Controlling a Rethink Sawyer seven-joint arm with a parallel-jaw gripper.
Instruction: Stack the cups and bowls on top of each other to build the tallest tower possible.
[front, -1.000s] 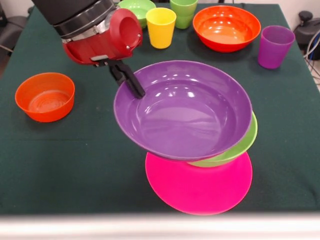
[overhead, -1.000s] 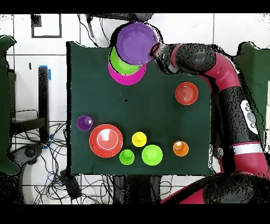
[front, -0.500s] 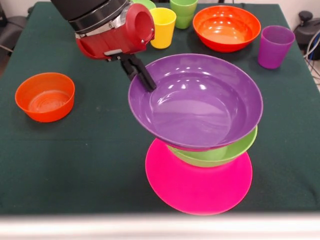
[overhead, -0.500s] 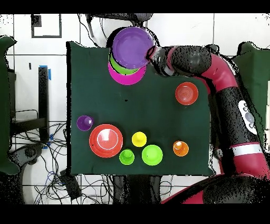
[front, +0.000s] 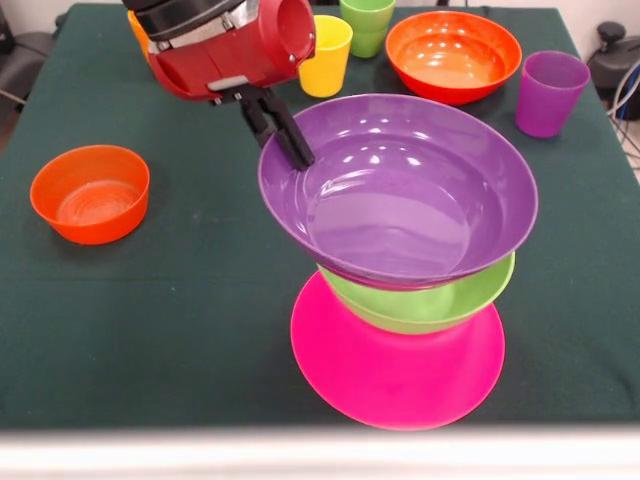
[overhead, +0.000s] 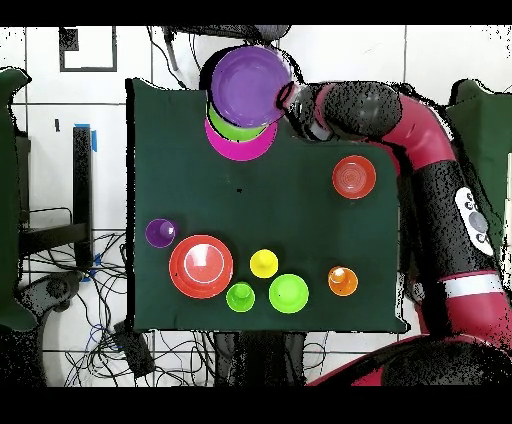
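Purple bowl (front: 400, 195): tilted, over the light green bowl (front: 430, 300), which sits on the pink plate (front: 390, 375) at the cloth's 6 o'clock edge in the front view
My gripper (front: 285, 135): closed on the purple bowl's rim at its 10 o'clock
Small orange-red bowl (front: 90, 192): well apart at 9 o'clock
Yellow cup (front: 325, 55), green cup (front: 367, 22), large orange-red bowl (front: 453, 55), purple cup (front: 550, 92): ranged from 12 to 2 o'clock

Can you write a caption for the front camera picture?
Gripper holds the purple bowl over the green bowl.
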